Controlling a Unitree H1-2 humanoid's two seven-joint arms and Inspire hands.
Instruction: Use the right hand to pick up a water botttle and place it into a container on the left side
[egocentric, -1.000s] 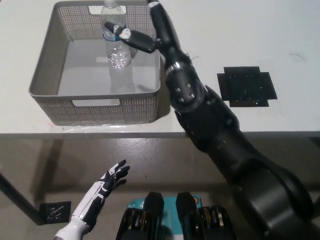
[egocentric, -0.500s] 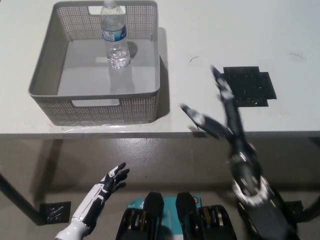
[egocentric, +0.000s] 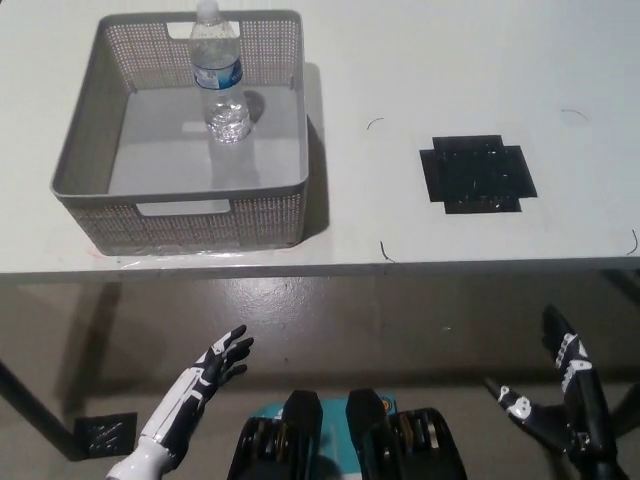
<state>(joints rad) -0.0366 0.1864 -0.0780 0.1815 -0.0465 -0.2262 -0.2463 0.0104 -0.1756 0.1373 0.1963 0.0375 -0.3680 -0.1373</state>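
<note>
One view is supplied, from the head camera, and it is reported as follows.

Head view: the water bottle (egocentric: 218, 80) is found standing upright inside the grey mesh container (egocentric: 90, 195), toward its far side and near the far wall's middle, cap uppermost, its long axis vertical. The container is set on the left part of the white table (egocentric: 400, 60). A black square mat (egocentric: 477, 178) is noted on the table's right part, well apart from the container and bare.

The right hand (egocentric: 560, 400) is seen low at the picture's bottom right, below the table's near edge, fingers spread and nothing held. The bottle lies well away from it, up and to the left, across the table. The left hand (egocentric: 215, 362) is at rest at the lower left, also below the table edge, fingers apart and empty; it is the nearer of the two to the container.

Judgement: the placing appears complete, the bottle being inside the container and free of either hand. No further reach toward the bottle seems called for.
</note>
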